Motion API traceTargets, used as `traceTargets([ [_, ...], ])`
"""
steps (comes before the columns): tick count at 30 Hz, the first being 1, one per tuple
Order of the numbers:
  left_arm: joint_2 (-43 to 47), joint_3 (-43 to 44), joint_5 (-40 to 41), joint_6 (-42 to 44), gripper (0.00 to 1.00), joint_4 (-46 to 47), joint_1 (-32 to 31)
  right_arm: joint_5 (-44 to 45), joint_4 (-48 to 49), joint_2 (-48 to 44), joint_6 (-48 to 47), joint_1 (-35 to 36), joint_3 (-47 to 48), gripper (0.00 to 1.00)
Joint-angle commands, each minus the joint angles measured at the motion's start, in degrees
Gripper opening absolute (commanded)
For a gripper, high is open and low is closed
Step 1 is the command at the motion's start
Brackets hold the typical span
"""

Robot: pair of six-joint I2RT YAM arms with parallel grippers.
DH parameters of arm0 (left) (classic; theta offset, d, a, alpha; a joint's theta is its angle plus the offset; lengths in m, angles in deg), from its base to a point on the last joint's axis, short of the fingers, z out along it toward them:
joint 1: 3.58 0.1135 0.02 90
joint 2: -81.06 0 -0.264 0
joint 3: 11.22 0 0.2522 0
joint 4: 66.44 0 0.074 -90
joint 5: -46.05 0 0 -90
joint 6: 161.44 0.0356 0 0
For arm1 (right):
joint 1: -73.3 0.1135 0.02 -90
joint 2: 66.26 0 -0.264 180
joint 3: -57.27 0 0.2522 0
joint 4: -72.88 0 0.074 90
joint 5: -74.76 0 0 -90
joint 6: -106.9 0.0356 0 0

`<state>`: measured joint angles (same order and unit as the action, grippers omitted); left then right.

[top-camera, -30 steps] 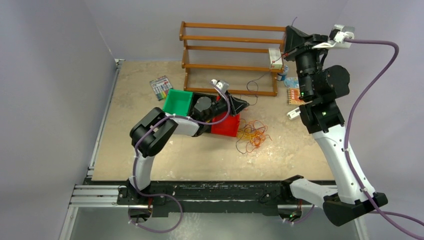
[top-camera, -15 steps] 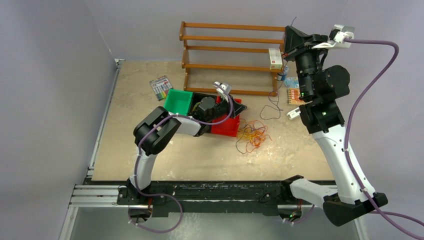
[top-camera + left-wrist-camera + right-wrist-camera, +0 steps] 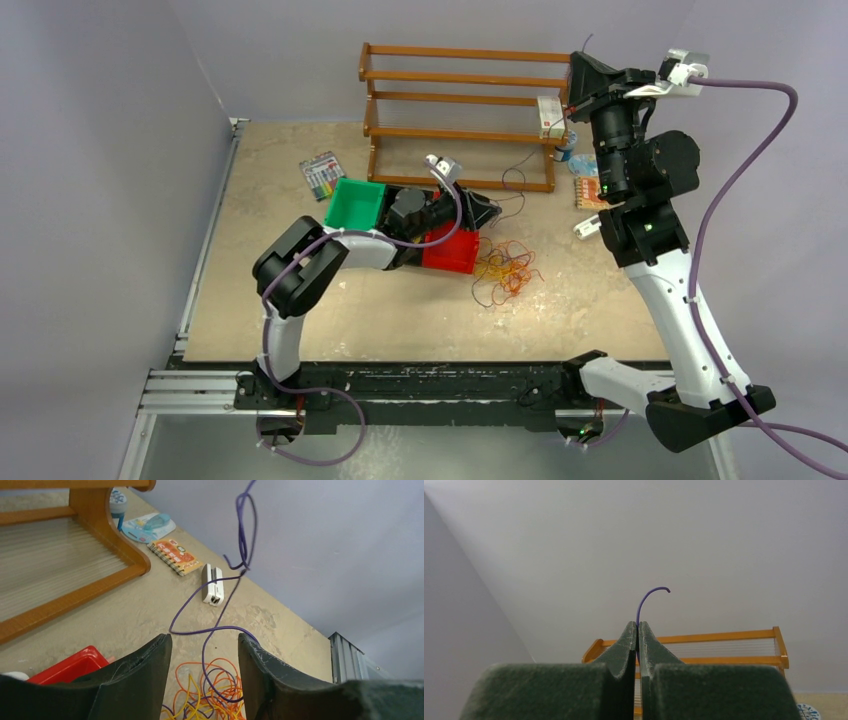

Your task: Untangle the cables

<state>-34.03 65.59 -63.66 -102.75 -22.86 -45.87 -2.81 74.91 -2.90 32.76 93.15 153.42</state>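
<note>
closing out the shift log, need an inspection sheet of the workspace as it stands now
surface: beige speckled tabletop, pale scuffs
job's things: loose bunch of thin orange, yellow and purple wire loops lying beside red plastic bin; one purple strand hangs clear of it
clutter: brown wooden rack, green plastic bin, marker pack, spiral notepad, white device
grippers: left gripper open near the bunch; right gripper raised, shut on the purple strand
cables: lilac hoses along both arms
surroundings: grey-lilac walls, metal rail at near edge
</note>
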Motion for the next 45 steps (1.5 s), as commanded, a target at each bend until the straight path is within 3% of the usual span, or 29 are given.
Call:
traceTargets([
  [1, 4.1, -0.2, 0.2, 1.7, 0.51, 2.7, 0.1, -1.1, 2.7, -0.7, 0.7, 0.0, 2.0, 0.0],
  [21, 3.3, 0.5, 1.3, -2.4, 0.53, 6.0, 0.1, -2.5, 2.8, 0.0, 1.7, 0.0, 2.1, 0.0],
  [28, 1.3, 1.4, -1.6, -4.3, 0.53, 8.9, -0.1, -3.2, 2.8, 0.3, 2.2, 0.0, 2.0, 0.0],
  [31, 0.0, 1.9, -1.5, -1.5, 0.47, 5.3, -0.4, -3.2, 2.8, 0.2, 2.2, 0.0, 2.0, 0.0],
  [37, -0.6, 3.4, 1.2, 5.0, 0.26, -4.1, -1.0, -3.2, 2.8, 0.1, 2.4, 0.0, 1.8, 0.0],
  [45, -1.3, 4.8, 1.9, 6.4, 0.07, -7.6, -1.0, -3.3, 2.8, 0.2, 2.5, 0.0, 1.8, 0.0],
])
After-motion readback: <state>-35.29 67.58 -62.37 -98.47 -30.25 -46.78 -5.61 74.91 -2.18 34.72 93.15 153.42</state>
